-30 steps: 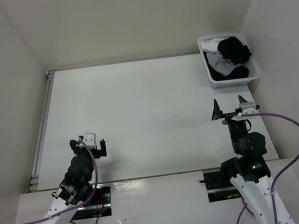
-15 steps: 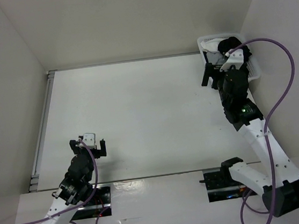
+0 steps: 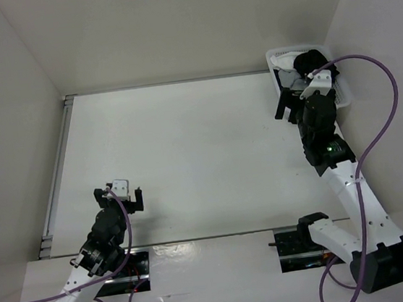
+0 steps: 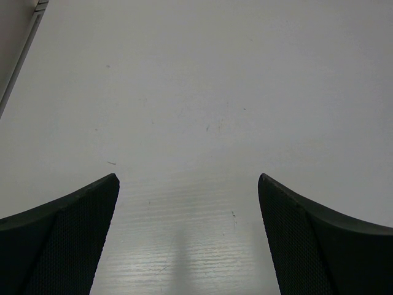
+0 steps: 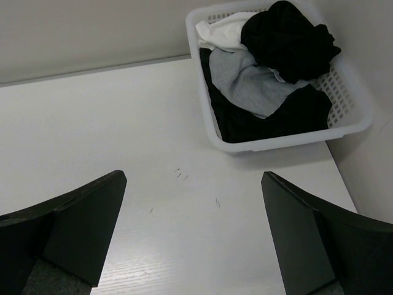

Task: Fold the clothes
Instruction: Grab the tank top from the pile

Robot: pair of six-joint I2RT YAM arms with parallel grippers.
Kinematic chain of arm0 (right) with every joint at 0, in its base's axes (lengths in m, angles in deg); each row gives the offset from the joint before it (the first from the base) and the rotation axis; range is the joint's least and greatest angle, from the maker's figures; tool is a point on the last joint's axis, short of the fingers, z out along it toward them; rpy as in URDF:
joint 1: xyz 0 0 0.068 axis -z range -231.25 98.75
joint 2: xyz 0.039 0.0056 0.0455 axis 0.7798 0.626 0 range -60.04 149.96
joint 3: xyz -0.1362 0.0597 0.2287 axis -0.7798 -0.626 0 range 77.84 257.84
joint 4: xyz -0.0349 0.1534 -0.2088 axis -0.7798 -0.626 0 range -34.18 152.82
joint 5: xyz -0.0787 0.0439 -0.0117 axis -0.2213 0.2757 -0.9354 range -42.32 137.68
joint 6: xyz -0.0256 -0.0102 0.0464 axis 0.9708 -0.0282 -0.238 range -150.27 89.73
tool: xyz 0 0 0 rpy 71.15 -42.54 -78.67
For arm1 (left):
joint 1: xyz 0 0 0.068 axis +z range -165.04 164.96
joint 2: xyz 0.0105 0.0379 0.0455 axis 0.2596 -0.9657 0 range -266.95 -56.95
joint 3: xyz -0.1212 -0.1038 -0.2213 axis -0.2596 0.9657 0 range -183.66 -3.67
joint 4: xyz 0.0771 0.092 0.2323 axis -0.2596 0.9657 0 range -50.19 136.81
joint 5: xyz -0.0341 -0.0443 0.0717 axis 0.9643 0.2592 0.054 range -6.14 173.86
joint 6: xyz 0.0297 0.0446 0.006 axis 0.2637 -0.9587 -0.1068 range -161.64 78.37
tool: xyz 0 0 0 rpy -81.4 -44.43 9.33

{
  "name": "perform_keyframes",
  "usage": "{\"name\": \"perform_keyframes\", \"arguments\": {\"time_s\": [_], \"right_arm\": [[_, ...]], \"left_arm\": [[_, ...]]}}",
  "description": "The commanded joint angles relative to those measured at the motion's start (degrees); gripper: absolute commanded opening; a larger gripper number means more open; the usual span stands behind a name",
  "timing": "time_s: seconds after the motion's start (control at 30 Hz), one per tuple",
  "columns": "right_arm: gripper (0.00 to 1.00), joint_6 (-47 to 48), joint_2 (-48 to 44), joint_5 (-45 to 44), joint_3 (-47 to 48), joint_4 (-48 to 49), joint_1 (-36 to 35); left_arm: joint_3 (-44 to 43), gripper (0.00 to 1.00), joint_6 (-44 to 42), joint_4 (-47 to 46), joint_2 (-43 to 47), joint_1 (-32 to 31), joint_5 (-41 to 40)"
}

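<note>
At one o'clock, the black top (image 5: 288,37) is heaped in a basket (image 5: 276,142). The left gripper (image 4: 187,178) and right gripper (image 5: 193,175) are spread wide, empty.

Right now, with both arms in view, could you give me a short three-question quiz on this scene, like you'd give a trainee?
1. True or false: the right gripper is clamped on the black top.
2. Where is the black top? A: spread flat in front of the arms. B: in the white basket, with a grey garment and a white garment. C: draped over an arm.
3. Which arm reaches toward the basket?

Key: 1 false, its jaws stand open and empty. 2 B. 3 the right.
</note>
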Motion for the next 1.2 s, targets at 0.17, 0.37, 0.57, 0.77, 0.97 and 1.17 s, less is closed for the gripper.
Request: {"name": "perform_keyframes", "arguments": {"time_s": [0.17, 0.37, 0.57, 0.77, 0.97, 1.17], "right_arm": [[1.00, 0.19, 4.07, 0.48, 1.29, 2.34, 0.25], [1.00, 0.18, 3.98, 0.31, 3.02, 3.66, 0.25], [1.00, -0.34, 10.39, 1.54, 14.17, 0.77, 2.09], [1.00, -0.34, 17.42, 2.94, 23.15, -1.87, 2.62], [1.00, 0.18, 20.32, 4.17, 26.94, -2.40, 3.23], [1.00, 0.18, 21.47, 4.88, 28.97, -2.40, 4.64]], "left_arm": [[1.83, 1.00, 0.59, -1.64, 7.61, -0.26, -0.20], [-2.03, 1.00, -15.16, -4.62, 7.61, -0.26, 8.40], [-11.08, 1.00, -37.26, -11.30, 7.09, -0.26, 18.41], [-17.33, 1.00, -58.53, -15.01, 6.56, -0.26, 30.37], [-15.67, 1.00, -80.00, -20.76, 4.90, -0.26, 37.76], [-24.87, 1.00, -80.62, -28.88, -13.01, -0.26, 33.93]]}}
